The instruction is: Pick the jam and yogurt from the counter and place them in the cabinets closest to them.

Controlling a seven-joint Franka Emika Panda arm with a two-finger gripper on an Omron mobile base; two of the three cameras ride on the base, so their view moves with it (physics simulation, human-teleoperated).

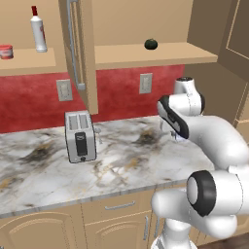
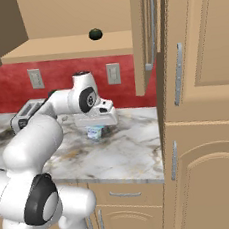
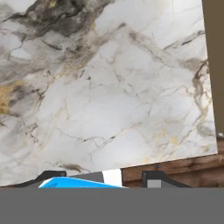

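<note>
The gripper [image 2: 95,131] is seen in the right base view, pointing down over the marble tabletop [image 2: 126,153], and its fingers are closed on the yogurt [image 2: 94,132], a small white cup with a light blue band. Whether the cup rests on the stone or is held just above it cannot be told. In the hand view, the light blue top of the yogurt [image 3: 76,183] is seen at the bottom edge between the two dark fingertips [image 3: 154,179], with the veined tabletop [image 3: 109,96] spread beyond it.

The jam [image 1: 6,51] is found on the left shelf of the open cabinets [image 1: 29,61], near the left edge of the left base view, beside a white bottle [image 1: 39,33] with a red cap. A dark green round object [image 1: 151,44] is set on the neighbouring shelf, to the right of the open cabinet door [image 1: 80,53]; the same object [image 2: 95,34] is seen on the shelf in the right base view.

A silver toaster [image 1: 80,135] is placed on the tabletop below the open door, well apart from the gripper. Two wall outlets [image 1: 64,90] are mounted on the red backsplash [image 1: 121,95] behind it.
</note>
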